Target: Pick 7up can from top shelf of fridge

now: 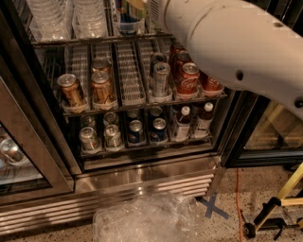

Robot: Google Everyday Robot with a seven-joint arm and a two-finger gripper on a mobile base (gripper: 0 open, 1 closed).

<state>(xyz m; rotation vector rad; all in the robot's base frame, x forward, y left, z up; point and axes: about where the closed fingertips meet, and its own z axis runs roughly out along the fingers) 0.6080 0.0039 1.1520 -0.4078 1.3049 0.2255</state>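
The fridge (142, 177) stands open in front of me. Its top shelf (85, 41) runs along the upper edge of the view, with whitish plastic cups (47, 19) and a blue-and-red can (127, 14) on it. No green 7up can shows; it is hidden or out of view. My white arm (236, 42) reaches from the right across the upper right to the top shelf. The gripper lies past the top edge of the view, beyond the arm's end near the blue-and-red can.
The middle rack holds brown cans (71, 90), a silver can (161, 78) and red Coca-Cola cans (188, 78). The lower rack holds cans (136, 131) and bottles (182, 123). The glass door (19, 156) stands at left. Clear plastic (147, 220) lies on the floor; a yellow stand (274, 208) is at right.
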